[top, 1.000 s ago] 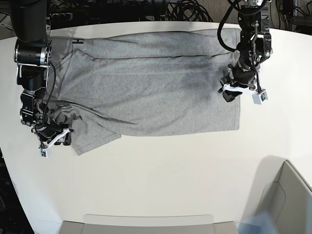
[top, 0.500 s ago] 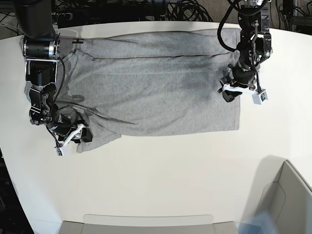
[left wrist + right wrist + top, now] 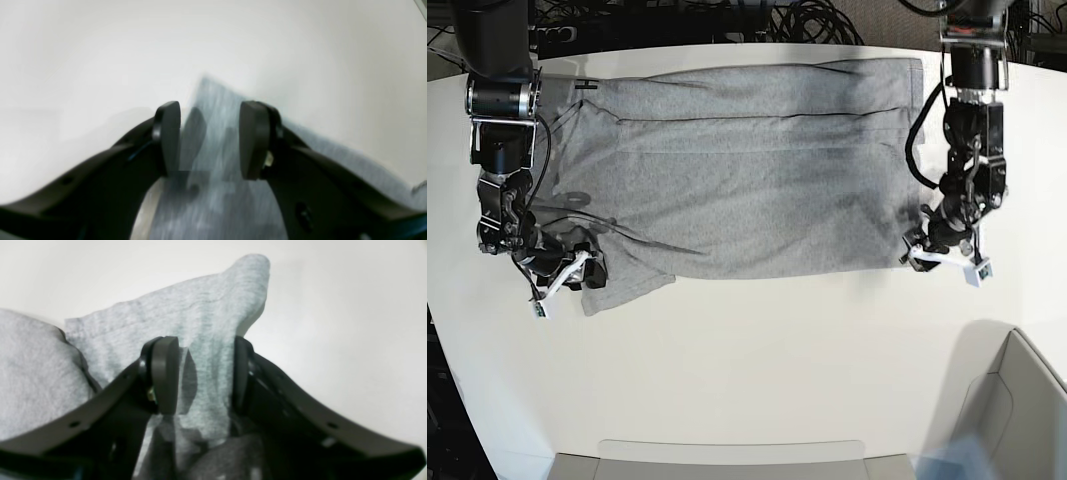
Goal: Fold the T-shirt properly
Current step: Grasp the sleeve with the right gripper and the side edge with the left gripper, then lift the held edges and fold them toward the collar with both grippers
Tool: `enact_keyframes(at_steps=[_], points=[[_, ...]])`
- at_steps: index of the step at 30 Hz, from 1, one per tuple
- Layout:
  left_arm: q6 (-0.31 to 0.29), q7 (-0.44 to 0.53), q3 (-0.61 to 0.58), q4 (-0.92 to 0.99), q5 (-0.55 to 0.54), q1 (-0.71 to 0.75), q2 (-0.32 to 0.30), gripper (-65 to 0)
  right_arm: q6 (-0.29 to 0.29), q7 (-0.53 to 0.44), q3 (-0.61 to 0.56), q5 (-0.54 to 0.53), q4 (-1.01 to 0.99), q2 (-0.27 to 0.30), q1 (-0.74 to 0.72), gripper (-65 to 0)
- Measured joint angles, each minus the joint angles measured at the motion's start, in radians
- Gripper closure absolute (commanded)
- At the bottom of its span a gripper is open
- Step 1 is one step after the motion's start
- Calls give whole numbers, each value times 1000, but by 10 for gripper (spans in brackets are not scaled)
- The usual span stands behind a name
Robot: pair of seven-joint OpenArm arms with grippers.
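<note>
The heather-grey T-shirt (image 3: 747,170) lies spread plain side up across the white table (image 3: 757,360). On the right of the base view, my left gripper (image 3: 944,258) is down at the shirt's near right hem corner. In the left wrist view its jaws (image 3: 210,133) stand open and straddle that corner (image 3: 213,90). My right gripper (image 3: 567,275) is at the near left sleeve. Seen from the right wrist, it (image 3: 205,373) is open, with the sleeve cloth (image 3: 206,306) lying between the fingers. No lettering shows.
A grey box (image 3: 1017,410) stands at the near right corner. The rim of a tray (image 3: 727,455) runs along the front edge. Black cables (image 3: 807,20) lie behind the table's far edge.
My left arm has swung from the middle of the shirt's right edge down to its near right corner. The right gripper has shifted right, onto the sleeve.
</note>
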State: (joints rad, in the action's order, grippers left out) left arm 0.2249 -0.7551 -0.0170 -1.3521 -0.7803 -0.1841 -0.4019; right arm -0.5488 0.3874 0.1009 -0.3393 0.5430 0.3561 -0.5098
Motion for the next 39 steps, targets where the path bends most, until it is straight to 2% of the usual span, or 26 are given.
enact_keyframes(at_steps=[1,4,6,12,15,17,21,22,25,27,29,35,39], points=[[-13,0,0,29,5,-18,0,-298,0,-1,0,0,0,0,0,-254],[-110,-16,-1,87,-2,-45,3,-298,0,-1,0,0,-1,0,0,-254],[-138,-27,-4,112,-4,-49,2,-298,0,-2,0,2,0,0,0,-254],[-145,-25,-4,164,-1,-48,3,-298,0,-2,0,2,0,0,0,-254],[-169,-17,-56,166,2,-50,-3,-298,0,-3,0,2,0,0,0,-254],[-186,21,-86,192,1,-56,-2,-298,0,-3,0,2,0,0,0,-254],[-189,35,-116,216,-6,-67,-2,-289,0,-3,0,2,0,0,0,-253],[-189,47,-134,216,-5,-65,-5,-270,0,-3,0,2,0,0,0,-247],[-188,51,-143,216,-1,-65,-6,-189,0,-3,0,3,0,1,0,-171],[-187,48,-143,217,-2,-65,-6,-100,1,-2,0,11,-1,1,-2,-84],[-188,50,-143,219,-4,-62,-6,-56,0,-2,0,21,-5,1,-8,0],[-188,106,-145,222,-5,-61,-3,-53,-2,-37,-10,45,-18,0,-26,0],[-186,128,-132,227,-6,-61,0,-40,10,-25,-98,64,-21,0,-77,0]])
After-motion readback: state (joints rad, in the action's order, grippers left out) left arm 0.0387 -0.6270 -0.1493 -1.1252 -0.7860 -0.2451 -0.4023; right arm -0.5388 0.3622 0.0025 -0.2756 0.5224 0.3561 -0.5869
